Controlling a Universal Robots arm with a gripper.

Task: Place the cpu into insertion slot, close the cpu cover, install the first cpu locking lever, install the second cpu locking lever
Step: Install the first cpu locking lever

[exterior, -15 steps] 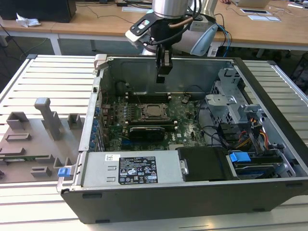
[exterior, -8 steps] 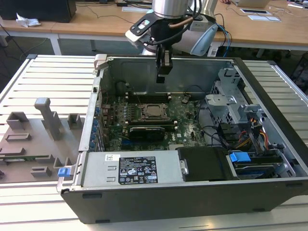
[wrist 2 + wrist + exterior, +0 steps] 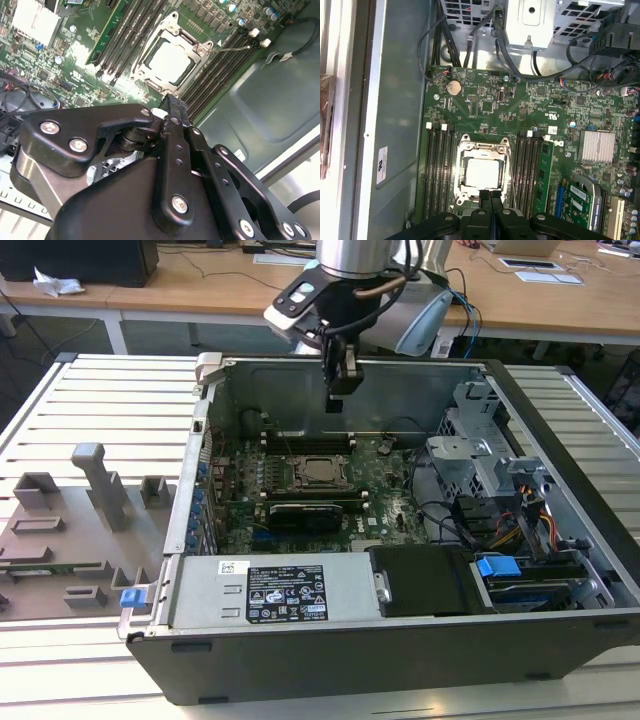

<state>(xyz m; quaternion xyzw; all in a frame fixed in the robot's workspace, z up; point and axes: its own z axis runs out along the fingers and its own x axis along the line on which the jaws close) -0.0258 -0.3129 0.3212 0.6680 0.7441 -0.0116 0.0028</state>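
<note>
The cpu (image 3: 482, 174) lies flat in the insertion slot (image 3: 461, 192) on the green board, its pale silvery top showing. The cpu cover (image 3: 483, 147), a thin metal frame, lies down around the cpu (image 3: 170, 62). A thin lever rod (image 3: 231, 48) runs out from one corner of the cover (image 3: 165, 31). My gripper (image 3: 340, 388) hangs above the open case, well over the cpu (image 3: 318, 472). Its black fingers (image 3: 485, 199) are pressed together, shut, with nothing between them. In the second wrist view the gripper (image 3: 172, 101) points at the socket's edge.
Black memory slots (image 3: 438, 170) flank the socket on both sides. A finned heatsink (image 3: 596, 145) and cards sit further along the board. Cables and a drive cage (image 3: 480, 455) fill the exterior view's right. A grey fixture tray (image 3: 70, 530) lies outside the case on the exterior view's left.
</note>
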